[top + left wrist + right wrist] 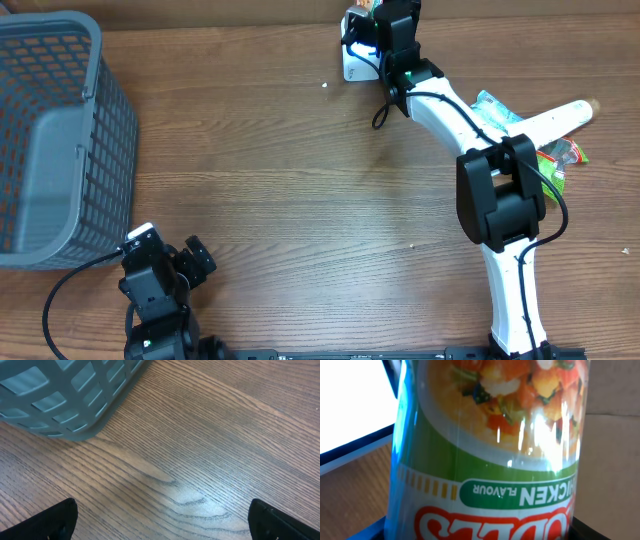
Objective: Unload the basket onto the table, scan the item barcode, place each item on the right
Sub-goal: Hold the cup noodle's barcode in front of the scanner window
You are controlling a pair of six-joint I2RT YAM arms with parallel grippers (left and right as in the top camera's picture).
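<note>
The item is a cup of chicken-flavour noodles (490, 450) with a green, white and red label, and it fills the right wrist view upside down. My right gripper (374, 28) is shut on the cup at the table's far edge, holding it against the white scanner (356, 62), which glows blue. The barcode itself is not visible. In the right wrist view the scanner (350, 405) shows as a bright white face just left of the cup. My left gripper (186, 262) rests low at the near left, open and empty, its fingers (55, 520) wide apart above bare wood.
A grey plastic basket (110, 130) stands at the left edge, its corner (75, 390) just beyond my left gripper. Green and teal snack packets (560, 160) and a white tube-like item (560, 118) lie at the right, beside my right arm.
</note>
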